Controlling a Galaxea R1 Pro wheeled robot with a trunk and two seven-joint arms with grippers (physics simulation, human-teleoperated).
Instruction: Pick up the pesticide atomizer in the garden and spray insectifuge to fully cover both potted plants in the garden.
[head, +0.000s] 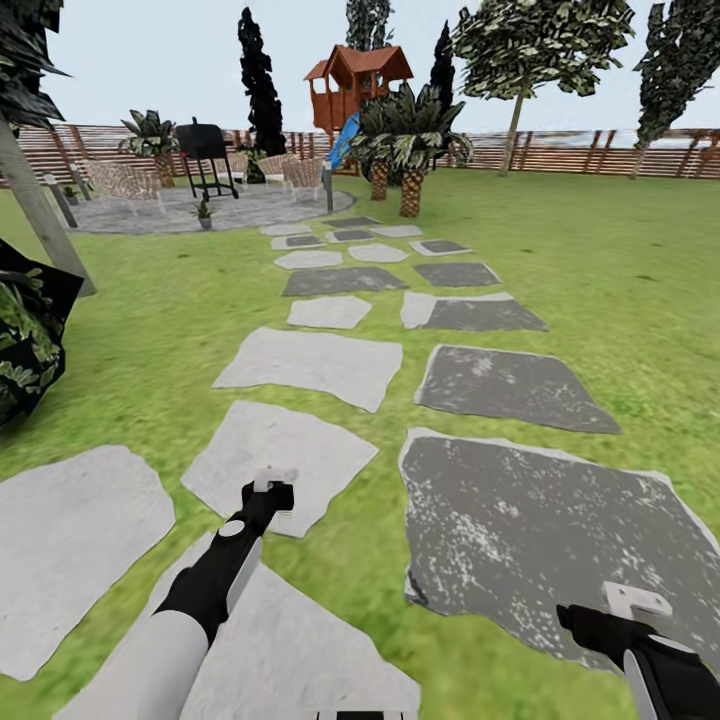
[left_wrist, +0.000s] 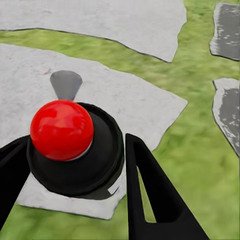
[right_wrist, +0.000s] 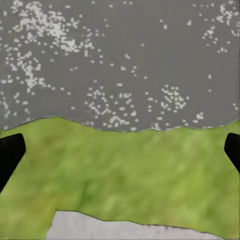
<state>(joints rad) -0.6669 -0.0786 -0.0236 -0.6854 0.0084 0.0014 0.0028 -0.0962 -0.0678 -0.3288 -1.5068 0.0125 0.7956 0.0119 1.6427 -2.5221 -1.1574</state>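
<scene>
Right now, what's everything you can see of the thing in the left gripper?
In the left wrist view the pesticide atomizer is seen end-on: a round, dark, almost black body, a glossy red ball on top and a small white label patch at one edge. It looks like smooth plastic. The left gripper's black fingers flank it closely on both sides, so it seems gripped. Beyond it lie a pale stepping stone and grass. Its length is hidden.

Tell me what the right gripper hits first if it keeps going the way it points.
Probably the grass strip below the right gripper, beside the dark stepping stone; nothing else shows between, though depth is unclear.
</scene>
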